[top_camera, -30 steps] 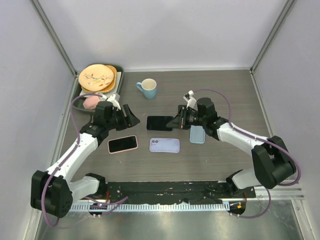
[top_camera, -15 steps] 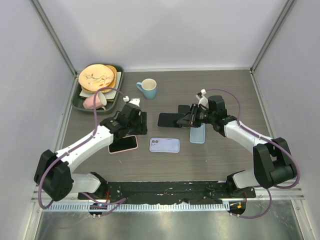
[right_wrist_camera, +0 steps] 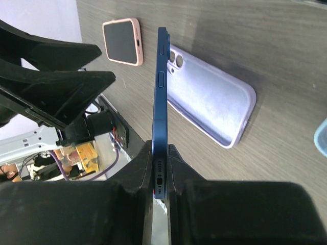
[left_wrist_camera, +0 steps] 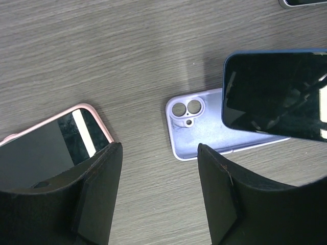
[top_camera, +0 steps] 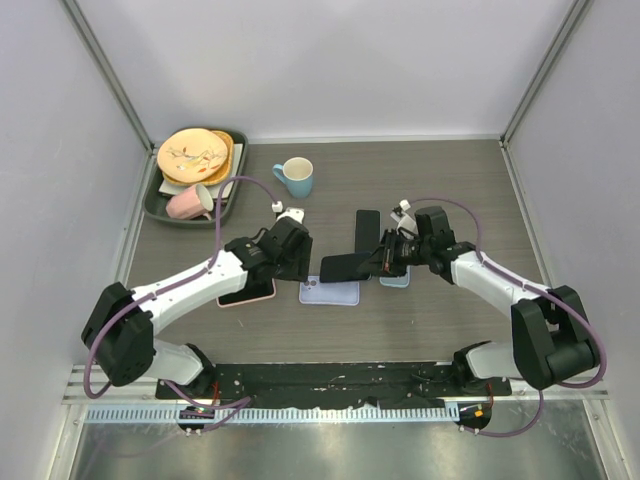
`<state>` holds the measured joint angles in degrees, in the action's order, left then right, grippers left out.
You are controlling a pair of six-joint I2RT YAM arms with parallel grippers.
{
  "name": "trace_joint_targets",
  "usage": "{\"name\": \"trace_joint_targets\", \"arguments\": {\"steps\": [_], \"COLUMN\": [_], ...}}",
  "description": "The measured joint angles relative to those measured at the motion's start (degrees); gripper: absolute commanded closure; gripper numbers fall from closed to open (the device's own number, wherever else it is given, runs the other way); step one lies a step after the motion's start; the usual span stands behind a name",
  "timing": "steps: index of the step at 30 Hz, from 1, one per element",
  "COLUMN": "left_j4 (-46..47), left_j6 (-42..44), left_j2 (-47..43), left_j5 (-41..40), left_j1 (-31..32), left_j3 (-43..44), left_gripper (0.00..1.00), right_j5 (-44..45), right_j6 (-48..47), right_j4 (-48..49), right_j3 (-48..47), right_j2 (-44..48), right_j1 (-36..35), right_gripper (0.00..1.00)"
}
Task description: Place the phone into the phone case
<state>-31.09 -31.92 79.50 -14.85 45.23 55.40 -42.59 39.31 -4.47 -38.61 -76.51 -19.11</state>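
1. Right gripper (right_wrist_camera: 161,153): fingers pressed together on the port end of the dark blue phone (right_wrist_camera: 161,97). They pinch it across its thickness and hold it clear of the table (top_camera: 450,180).
2. Phone: screen up, hanging above the lilac case (left_wrist_camera: 202,127) and covering the end nearer the right arm. It is not seated, and whether any edge touches the case cannot be told.
3. Lilac case: flat on the table, open side up, with the camera cut-out at the end toward the left arm. The phone's free end points the same way, so the orientation looks correct.
4. Left gripper (left_wrist_camera: 161,196): fingers partly open and holding nothing, low over the table by the cut-out end. It sits between the case and a pink-cased phone (left_wrist_camera: 46,148).
5. Handling, as judged:
   - Square the phone's long edges with the case walls before lowering it.
   - Tuck the free camera end under the lip first, then press the held end down.
   - The case is light and unheld, so a slanted push may slide it. The left gripper is well placed to brace the cut-out end.
   - Let go only once the corners sit inside the rim.
6. Nearby: a pale blue case (top_camera: 395,281) under the right gripper and a second dark phone (top_camera: 367,228) beyond it. Neither is wanted.
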Motion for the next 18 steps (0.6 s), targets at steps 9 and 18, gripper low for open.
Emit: {"name": "trace_joint_targets", "arguments": {"steps": [9,18], "left_j4": [-3.0,-5.4], "left_j6": [-4.6,-7.0], "left_j2": [-2.5,-9.9], "left_j5": [-0.6,-3.3], "left_j1": [0.5,0.5], "left_j3": [-1.3,-3.1], "left_gripper": [0.34,0.34], "right_j5": [2.5,4.6], "right_j6": [0.6,4.7], "right_j4": [-7.7,-6.5], "right_j3": [-0.2,-1.0], "right_j2": [2.0,0.6], "right_j1": [-3.9,-10.0], "right_gripper": [0.99,0.99]}}
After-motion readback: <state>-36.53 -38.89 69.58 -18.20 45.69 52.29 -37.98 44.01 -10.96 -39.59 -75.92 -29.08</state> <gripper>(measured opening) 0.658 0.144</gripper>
